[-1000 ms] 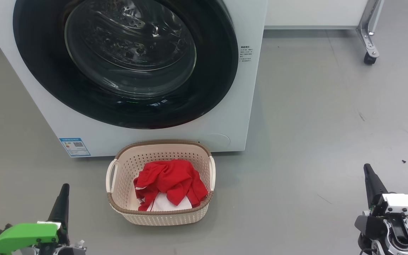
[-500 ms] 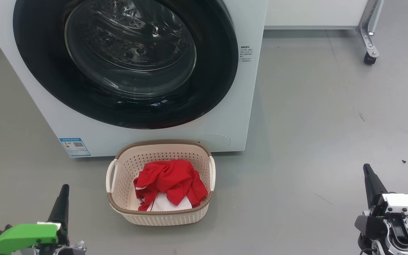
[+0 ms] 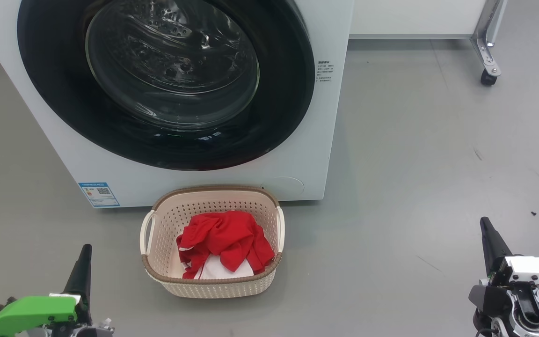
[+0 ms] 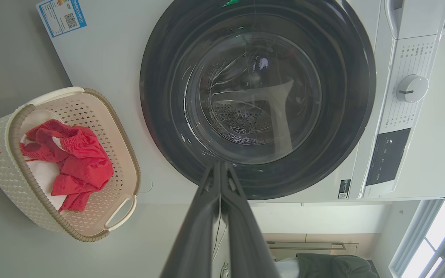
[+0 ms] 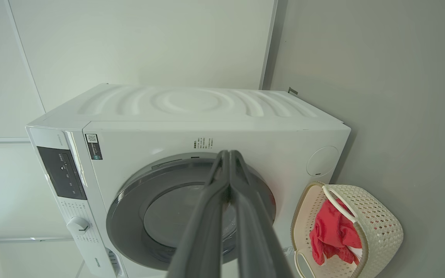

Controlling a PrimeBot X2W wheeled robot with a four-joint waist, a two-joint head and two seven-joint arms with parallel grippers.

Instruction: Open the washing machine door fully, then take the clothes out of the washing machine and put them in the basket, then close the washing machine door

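Door: I see the door [image 3: 166, 84] lying flush in the front of the washer [image 3: 297, 173], the drum showing through its glass.
Basket: the basket [image 3: 213, 290] stands on the floor [image 3: 414, 164] just before the washer's bottom edge, under the door.
Clothes: the clothes [image 3: 225, 241] lie bunched inside the basket, red over a white patch.
Left gripper: my left gripper [image 4: 219, 165] is clenched, fingers pressed together, left of the basket and apart from it.
Right gripper: my right gripper [image 5: 228, 154] is clenched likewise, well to the basket's right.
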